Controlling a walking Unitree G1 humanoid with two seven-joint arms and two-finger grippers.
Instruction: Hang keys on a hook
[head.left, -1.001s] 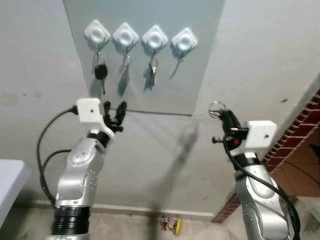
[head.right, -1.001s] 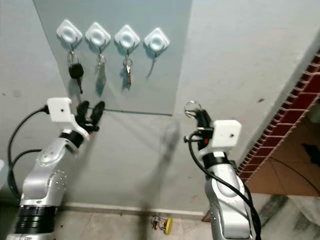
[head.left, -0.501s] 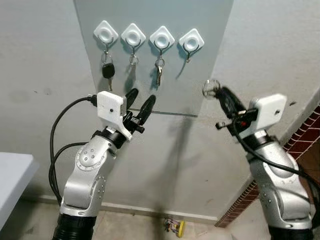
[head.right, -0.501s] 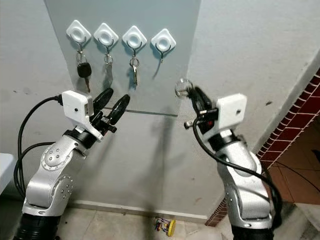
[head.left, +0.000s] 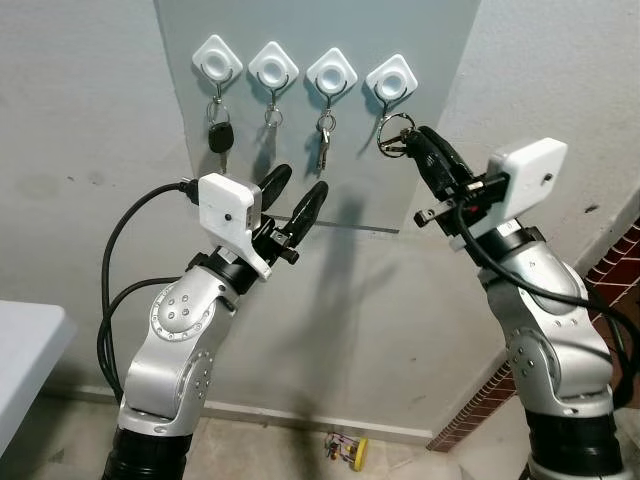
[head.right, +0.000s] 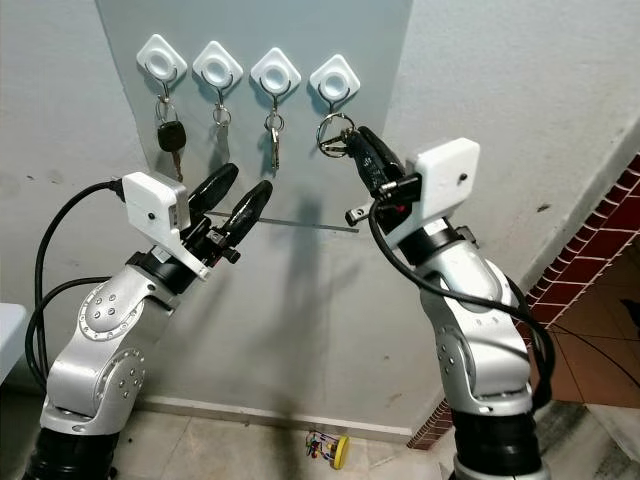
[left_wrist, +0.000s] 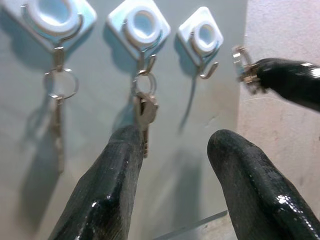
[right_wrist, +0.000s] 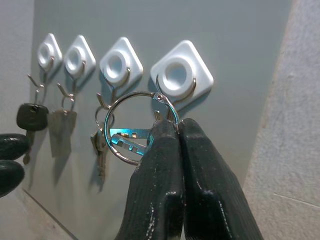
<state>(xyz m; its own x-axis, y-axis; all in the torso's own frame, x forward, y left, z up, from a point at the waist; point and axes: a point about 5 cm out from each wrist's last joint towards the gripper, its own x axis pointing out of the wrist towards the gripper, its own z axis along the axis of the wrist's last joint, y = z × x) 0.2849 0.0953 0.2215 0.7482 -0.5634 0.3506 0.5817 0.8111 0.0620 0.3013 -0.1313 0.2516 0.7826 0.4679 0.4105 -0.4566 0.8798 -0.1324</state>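
Four white diamond-shaped hooks sit in a row along the top edge of a grey panel (head.left: 320, 120) fixed to a pale wall. Counting from the panel's left edge, the first hook (head.left: 217, 57) carries a black-headed car key (head.left: 219, 137), the second hook (head.left: 273, 65) carries a small ring with a key that is hard to make out, and the third hook (head.left: 331, 72) carries a ring with silver keys (head.left: 323, 148). The fourth hook (head.left: 391, 77), nearest the panel's right edge, has nothing hanging from it. The right gripper (head.left: 413, 139) is raised just beside and slightly below this fourth hook, its two black fingers pressed tightly together on a silver key ring (right_wrist: 141, 127); in the right wrist view a key dangles inside the ring, and the ring's upper edge overlaps the curved metal prong of the fourth hook, though whether they touch cannot be told. The left gripper (head.left: 295, 195) is held up in front of the lower part of the panel, below the second and third hooks, its fingers spread apart and holding nothing. On the floor at the foot of the wall lies a small yellow object (head.left: 352, 452).
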